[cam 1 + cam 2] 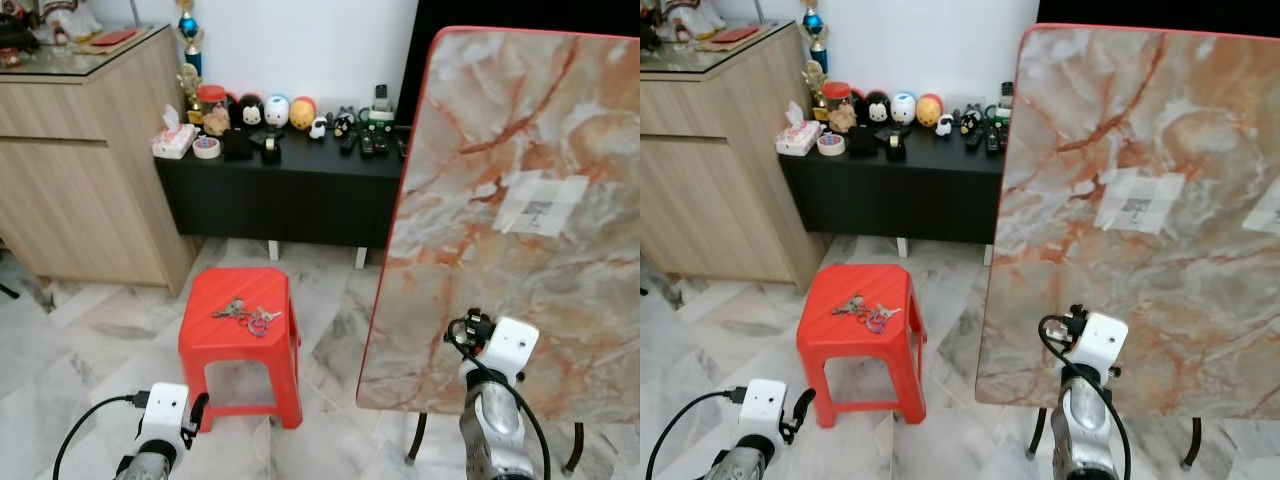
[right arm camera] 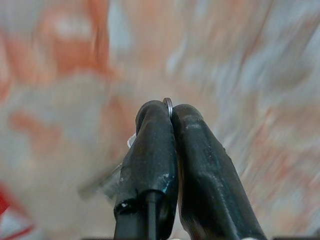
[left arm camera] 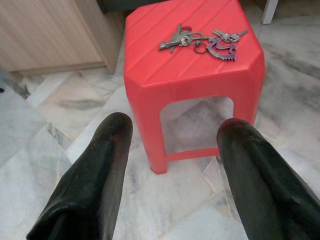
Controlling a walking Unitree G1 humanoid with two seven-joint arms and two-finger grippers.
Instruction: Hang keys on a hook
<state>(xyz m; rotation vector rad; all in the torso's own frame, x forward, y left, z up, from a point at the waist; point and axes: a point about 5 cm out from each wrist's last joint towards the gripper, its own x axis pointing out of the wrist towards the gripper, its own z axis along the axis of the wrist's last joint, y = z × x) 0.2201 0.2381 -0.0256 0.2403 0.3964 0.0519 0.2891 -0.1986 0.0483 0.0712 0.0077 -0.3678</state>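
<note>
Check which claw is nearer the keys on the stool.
Left. The left claw hangs low just in front of the stool, aimed at the keys on top. The right claw is off to the side, against the marble board.

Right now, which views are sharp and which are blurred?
Left eye and left wrist views: sharp; keys crisp on the red stool, open left gripper fingers slightly soft. Right wrist view: marble tabletop smeared; shut right gripper, a small ring at its tips, is sharper.
</note>
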